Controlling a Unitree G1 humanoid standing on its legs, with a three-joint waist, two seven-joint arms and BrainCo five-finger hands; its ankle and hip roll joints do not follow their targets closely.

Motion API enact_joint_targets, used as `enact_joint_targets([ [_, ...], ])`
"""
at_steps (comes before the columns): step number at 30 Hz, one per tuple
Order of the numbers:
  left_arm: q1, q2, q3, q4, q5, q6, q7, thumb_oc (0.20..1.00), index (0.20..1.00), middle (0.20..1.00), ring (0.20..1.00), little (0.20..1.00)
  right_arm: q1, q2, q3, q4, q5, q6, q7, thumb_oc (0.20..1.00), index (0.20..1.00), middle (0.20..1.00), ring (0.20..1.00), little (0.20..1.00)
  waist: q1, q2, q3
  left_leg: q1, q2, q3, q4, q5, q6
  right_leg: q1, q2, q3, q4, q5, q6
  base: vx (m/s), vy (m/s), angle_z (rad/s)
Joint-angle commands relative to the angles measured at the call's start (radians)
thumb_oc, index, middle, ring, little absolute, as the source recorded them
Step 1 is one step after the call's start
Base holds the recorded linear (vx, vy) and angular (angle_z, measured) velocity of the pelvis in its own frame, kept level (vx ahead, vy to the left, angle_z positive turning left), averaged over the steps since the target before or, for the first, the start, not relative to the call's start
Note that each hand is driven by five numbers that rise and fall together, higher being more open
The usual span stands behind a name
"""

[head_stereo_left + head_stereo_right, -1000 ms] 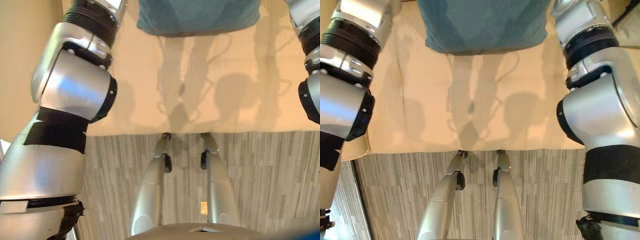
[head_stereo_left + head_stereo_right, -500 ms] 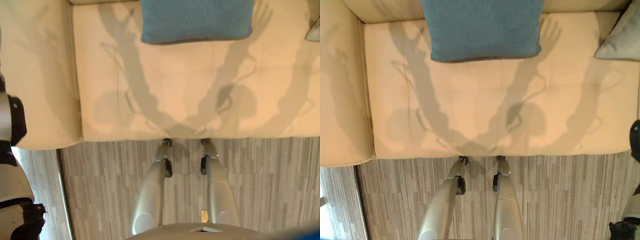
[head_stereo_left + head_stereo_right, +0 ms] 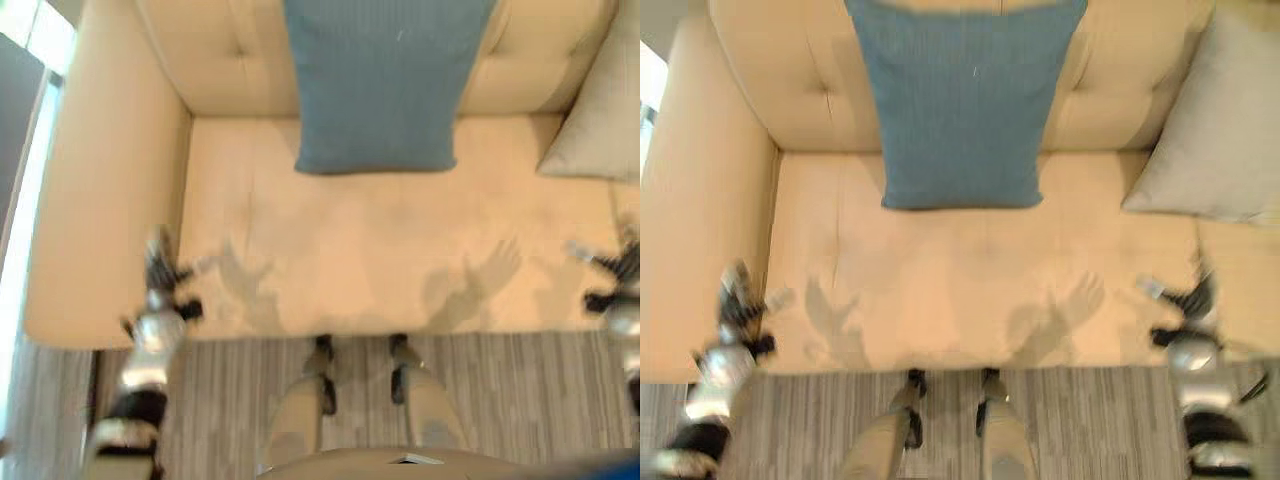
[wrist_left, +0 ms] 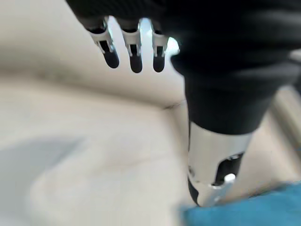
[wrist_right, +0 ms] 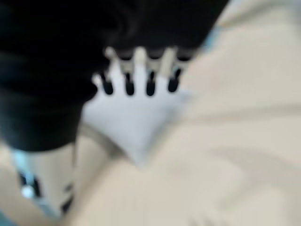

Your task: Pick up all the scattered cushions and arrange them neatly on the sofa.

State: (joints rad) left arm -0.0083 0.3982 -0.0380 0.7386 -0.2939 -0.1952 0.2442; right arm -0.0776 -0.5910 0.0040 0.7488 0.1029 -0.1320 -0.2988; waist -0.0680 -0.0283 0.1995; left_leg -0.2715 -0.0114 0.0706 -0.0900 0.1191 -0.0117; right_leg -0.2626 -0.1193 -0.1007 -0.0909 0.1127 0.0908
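The left hand [image 3: 160, 300] hangs over the front left corner of the sofa [image 3: 700, 220], where the seat's front edge meets the left armrest, its fingers [image 4: 134, 49] straight and spread, holding nothing. The right hand [image 3: 1188, 318] hangs over the front edge of the seat toward the right end, fingers [image 5: 149, 75] likewise straight and apart, empty.

Half a second ago the arms had swung out to the sides, with a bit of each at the picture's borders, and a second ago both forearms reached up beside the blue cushion. Now both hands are low and back at the seat's front edge, well apart from the cushions. The camera has also lifted since then: the backrest, which was out of frame earlier, is in sight, and less floor shows below the sofa.

The blue cushion [image 3: 962, 100] stands upright near the middle of the sofa, its back against the tufted backrest and its lower edge on the seat. It looks to be in the same spot as half a second ago. The grey cushion [image 3: 1210, 140] leans against the backrest at the right end of the seat, just beside the blue one but not touching it; earlier only its corner showed at the right border.

The striped floor [image 3: 1090, 420] runs along the sofa's front edge.
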Motion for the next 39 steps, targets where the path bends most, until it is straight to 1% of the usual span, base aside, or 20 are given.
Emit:
enact_joint_targets([
  [1, -0.060, -0.022, -0.030, 0.217, 0.110, -0.001, -0.065, 1.000, 1.000, 1.000, 1.000, 1.000, -0.020, 0.041, 0.075, 0.110, -0.088, -0.028, 0.062, 1.000, 1.000, 1.000, 1.000, 1.000, 0.018, -0.013, -0.083, 0.063, 0.026, 0.019, 0.062, -0.139, -0.043, 0.057, -0.050, -0.064, 0.018, -0.042, 0.073, 0.04, -0.015, 0.06],
  [2, -0.060, -0.022, -0.029, 0.218, 0.110, -0.002, -0.065, 1.000, 1.000, 1.000, 1.000, 1.000, -0.021, 0.041, 0.076, 0.111, -0.088, -0.029, 0.062, 1.000, 1.000, 1.000, 1.000, 1.000, 0.017, -0.013, -0.082, 0.065, 0.026, 0.019, 0.062, -0.140, -0.043, 0.059, -0.050, -0.064, 0.018, -0.042, 0.073, 0.00, 0.000, 0.00],
  [4, -0.033, -0.089, -0.016, 0.354, 0.105, 0.011, -0.067, 1.000, 1.000, 1.000, 1.000, 1.000, -0.001, 0.112, 0.119, 0.207, -0.107, -0.025, 0.086, 1.000, 1.000, 1.000, 1.000, 1.000, 0.025, -0.018, -0.095, 0.099, 0.026, 0.016, 0.059, -0.146, -0.039, 0.091, -0.042, -0.063, 0.020, -0.053, 0.070, 0.01, -0.005, 0.02],
  [5, -0.033, -0.089, -0.016, 0.355, 0.105, 0.010, -0.067, 1.000, 1.000, 1.000, 1.000, 1.000, -0.002, 0.112, 0.120, 0.209, -0.107, -0.026, 0.085, 1.000, 1.000, 1.000, 1.000, 1.000, 0.024, -0.018, -0.094, 0.101, 0.026, 0.016, 0.059, -0.146, -0.040, 0.093, -0.042, -0.063, 0.019, -0.053, 0.070, 0.02, -0.001, 0.04],
  [8, 0.016, -0.151, -0.020, 0.526, 0.197, 0.049, -0.082, 1.000, 1.000, 1.000, 1.000, 1.000, 0.057, 0.244, 0.170, 0.400, -0.140, -0.001, 0.129, 1.000, 1.000, 1.000, 1.000, 1.000, 0.040, -0.025, -0.129, 0.182, 0.028, 0.022, 0.038, -0.156, -0.038, 0.163, -0.035, -0.081, 0.023, -0.073, 0.068, 0.00, 0.022, 0.04],
  [13, 0.055, -0.169, 0.012, 0.572, 0.198, 0.066, -0.090, 1.000, 1.000, 1.000, 1.000, 1.000, 0.103, 0.295, 0.170, 0.478, -0.141, 0.015, 0.158, 1.000, 1.000, 1.000, 1.000, 1.000, 0.052, -0.034, -0.153, 0.243, 0.020, 0.026, 0.030, -0.178, -0.028, 0.217, -0.036, -0.083, 0.022, -0.082, 0.070, 0.01, 0.061, -0.02],
  [17, 0.051, -0.165, -0.009, 0.563, 0.217, 0.062, -0.105, 1.000, 1.000, 1.000, 1.000, 1.000, 0.123, 0.310, 0.163, 0.513, -0.138, 0.030, 0.169, 1.000, 1.000, 1.000, 1.000, 1.000, 0.052, -0.042, -0.153, 0.262, 0.010, 0.026, 0.030, -0.188, -0.018, 0.227, -0.045, -0.079, 0.030, -0.077, 0.076, -0.08, 0.109, -0.07],
  [18, 0.029, -0.161, -0.041, 0.540, 0.227, 0.055, -0.112, 1.000, 1.000, 1.000, 1.000, 1.000, 0.113, 0.307, 0.164, 0.508, -0.128, 0.034, 0.166, 1.000, 1.000, 1.000, 1.000, 1.000, 0.051, -0.043, -0.136, 0.252, 0.004, 0.038, 0.014, -0.179, -0.016, 0.197, -0.055, -0.084, 0.032, -0.047, 0.091, -0.19, 0.130, -0.16],
  [20, 0.016, -0.157, -0.056, 0.530, 0.232, 0.054, -0.114, 1.000, 1.000, 1.000, 1.000, 1.000, 0.101, 0.307, 0.173, 0.495, -0.135, 0.040, 0.164, 1.000, 1.000, 1.000, 1.000, 1.000, 0.050, -0.044, -0.127, 0.237, 0.002, 0.037, 0.006, -0.172, -0.014, 0.162, -0.063, -0.088, 0.040, -0.027, 0.104, -0.23, 0.098, -0.27],
  [22, 0.005, -0.152, -0.066, 0.523, 0.234, 0.053, -0.112, 1.000, 1.000, 1.000, 1.000, 1.000, 0.091, 0.307, 0.181, 0.489, -0.143, 0.044, 0.165, 1.000, 1.000, 1.000, 1.000, 1.000, 0.050, -0.044, -0.116, 0.228, 0.005, 0.037, 0.008, -0.165, -0.010, 0.132, -0.067, -0.085, 0.074, -0.022, 0.109, -0.21, 0.050, -0.28],
  [23, -0.005, -0.146, -0.076, 0.517, 0.234, 0.055, -0.111, 1.000, 1.000, 1.000, 1.000, 1.000, 0.081, 0.307, 0.188, 0.481, -0.142, 0.045, 0.164, 1.000, 1.000, 1.000, 1.000, 1.000, 0.054, -0.045, -0.106, 0.217, 0.009, 0.037, 0.013, -0.158, -0.005, 0.122, -0.064, -0.083, 0.109, -0.040, 0.108, -0.27, 0.064, -0.19],
  [26, -0.017, -0.130, -0.089, 0.508, 0.232, 0.062, -0.116, 1.000, 1.000, 1.000, 1.000, 1.000, 0.074, 0.308, 0.205, 0.473, -0.135, 0.043, 0.173, 1.000, 1.000, 1.000, 1.000, 1.000, 0.071, -0.038, -0.095, 0.186, 0.022, 0.035, 0.028, -0.133, 0.008, 0.137, -0.028, -0.070, 0.270, -0.143, 0.081, -0.24, 0.065, -0.05],
  [28, -0.013, -0.122, -0.085, 0.512, 0.230, 0.068, -0.120, 1.000, 1.000, 1.000, 1.000, 1.000, 0.081, 0.314, 0.207, 0.473, -0.124, 0.041, 0.179, 1.000, 1.000, 1.000, 1.000, 1.000, 0.083, -0.037, -0.105, 0.169, 0.026, 0.032, 0.037, -0.123, 0.011, 0.167, 0.004, -0.050, 0.328, -0.202, 0.066, -0.24, -0.005, 0.02],
  [29, -0.010, -0.122, -0.075, 0.518, 0.221, 0.071, -0.119, 1.000, 1.000, 1.000, 1.000, 1.000, 0.078, 0.319, 0.209, 0.472, -0.120, 0.040, 0.178, 1.000, 1.000, 1.000, 1.000, 1.000, 0.101, -0.046, -0.122, 0.136, 0.024, 0.037, 0.045, -0.107, 0.011, 0.211, 0.030, -0.035, 0.340, -0.217, 0.061, -0.21, -0.041, -0.03],
  [30, -0.010, -0.121, -0.075, 0.518, 0.221, 0.071, -0.119, 1.000, 1.000, 1.000, 1.000, 1.000, 0.079, 0.319, 0.209, 0.472, -0.120, 0.040, 0.178, 1.000, 1.000, 1.000, 1.000, 1.000, 0.101, -0.047, -0.121, 0.137, 0.023, 0.037, 0.045, -0.107, 0.011, 0.213, 0.029, -0.035, 0.340, -0.219, 0.062, -0.33, -0.118, 0.02],
  [31, -0.004, -0.123, -0.068, 0.517, 0.209, 0.070, -0.117, 1.000, 1.000, 1.000, 1.000, 1.000, 0.072, 0.322, 0.227, 0.455, -0.131, 0.042, 0.171, 1.000, 1.000, 1.000, 1.000, 1.000, 0.134, -0.067, -0.129, 0.104, 0.026, 0.057, 0.056, -0.091, 0.001, 0.276, 0.030, -0.065, 0.266, -0.246, 0.040, -0.17, -0.075, -0.02],
  [33, 0.000, -0.128, -0.059, 0.520, 0.200, 0.069, -0.117, 1.000, 1.000, 1.000, 1.000, 1.000, 0.069, 0.331, 0.238, 0.449, -0.139, 0.041, 0.165, 1.000, 1.000, 1.000, 1.000, 1.000, 0.141, -0.070, -0.132, 0.089, 0.033, 0.065, 0.061, -0.081, -0.006, 0.289, 0.032, -0.078, 0.230, -0.252, 0.032, -0.26, -0.115, -0.34],
  [35, -0.016, -0.142, -0.075, 0.523, 0.200, 0.071, -0.109, 1.000, 1.000, 1.000, 1.000, 1.000, 0.060, 0.331, 0.257, 0.434, -0.137, 0.036, 0.155, 1.000, 1.000, 1.000, 1.000, 1.000, 0.138, -0.066, -0.120, 0.022, 0.070, 0.072, 0.094, -0.018, -0.044, 0.307, 0.088, -0.049, 0.126, -0.270, -0.007, -0.43, -0.189, -0.19],
  [37, -0.052, -0.155, -0.117, 0.496, 0.211, 0.068, -0.098, 1.000, 1.000, 1.000, 1.000, 1.000, 0.051, 0.315, 0.267, 0.444, -0.127, 0.038, 0.136, 1.000, 1.000, 1.000, 1.000, 1.000, 0.125, -0.050, -0.076, -0.041, 0.099, 0.059, 0.114, 0.041, -0.093, 0.312, 0.127, -0.049, 0.049, -0.239, -0.027, -0.60, -0.153, 0.36],
  [39, -0.064, -0.166, -0.130, 0.500, 0.216, 0.068, -0.099, 1.000, 1.000, 1.000, 1.000, 1.000, 0.051, 0.308, 0.267, 0.458, -0.122, 0.039, 0.136, 1.000, 1.000, 1.000, 1.000, 1.000, 0.102, -0.061, -0.059, -0.020, 0.091, 0.033, 0.212, -0.047, -0.065, 0.276, 0.102, -0.069, 0.073, -0.217, -0.035, -0.44, -0.020, 0.50],
])
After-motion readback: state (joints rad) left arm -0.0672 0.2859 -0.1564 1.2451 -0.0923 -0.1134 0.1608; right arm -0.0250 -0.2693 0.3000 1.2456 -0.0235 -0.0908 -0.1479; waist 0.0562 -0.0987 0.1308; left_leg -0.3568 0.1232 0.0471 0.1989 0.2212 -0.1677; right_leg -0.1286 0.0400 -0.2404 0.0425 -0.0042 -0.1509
